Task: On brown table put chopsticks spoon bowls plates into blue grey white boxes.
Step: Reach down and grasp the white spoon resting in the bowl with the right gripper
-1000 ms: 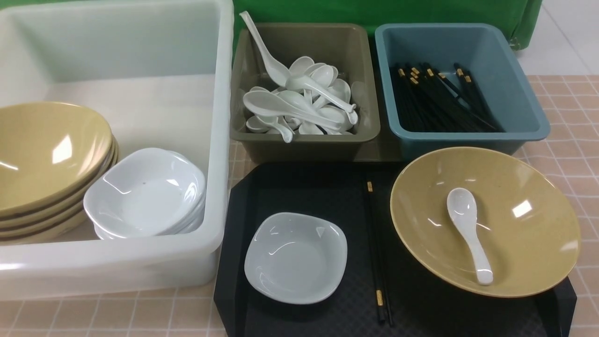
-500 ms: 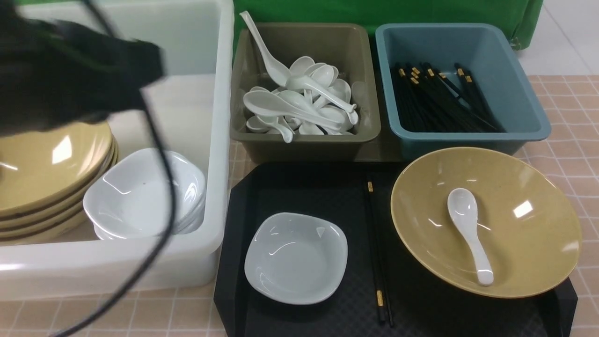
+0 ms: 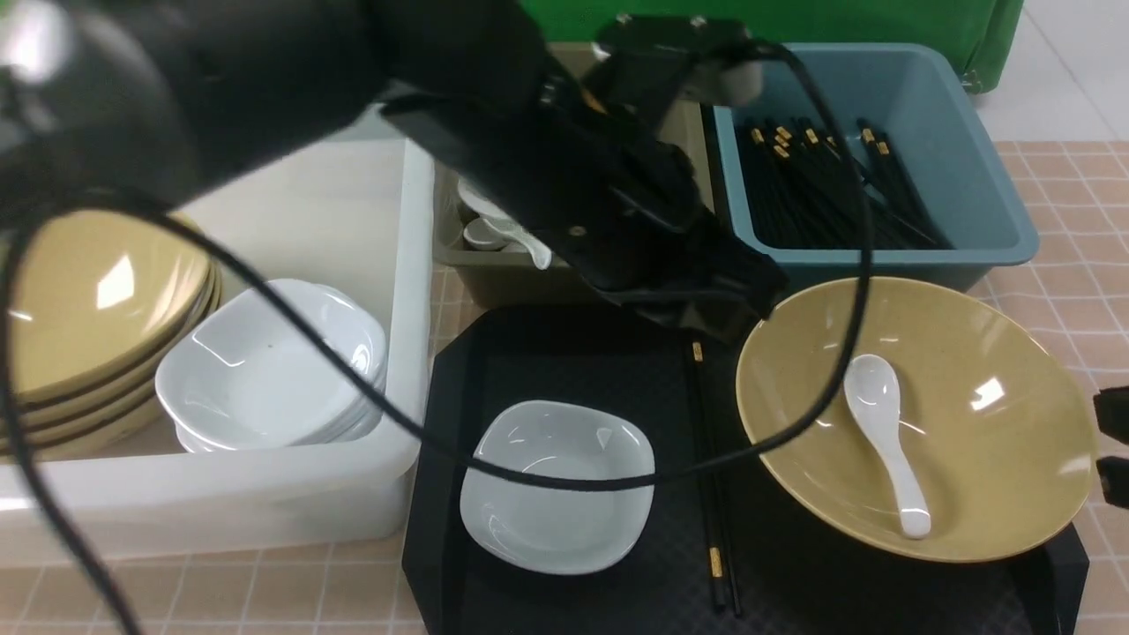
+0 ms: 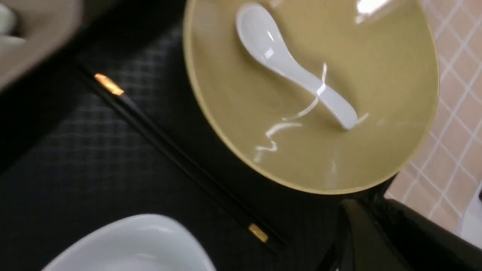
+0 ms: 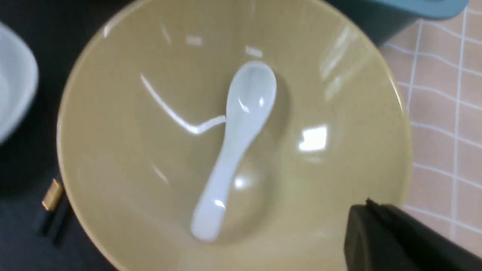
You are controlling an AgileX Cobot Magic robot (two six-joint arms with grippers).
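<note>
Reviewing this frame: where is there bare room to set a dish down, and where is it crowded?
White tub floor is bare behind the stacked plates and bowls. Black tray is bare behind the lone plate. Blue box is packed with chopsticks.

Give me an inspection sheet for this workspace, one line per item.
Surface: tiled table, black tray on it.
Job's things: bowl holding spoon, plate, chopsticks on tray; white box holds bowl stack, plate stack; grey box, spoons; blue box, more chopsticks.
Clutter: nothing seen.
Grippers: left gripper shut, above tray by bowl's rim; right gripper shut, beside bowl's right rim.
Cables: black cable hangs over plate and bowl.
Surroundings: green cloth, pale floor.
</note>
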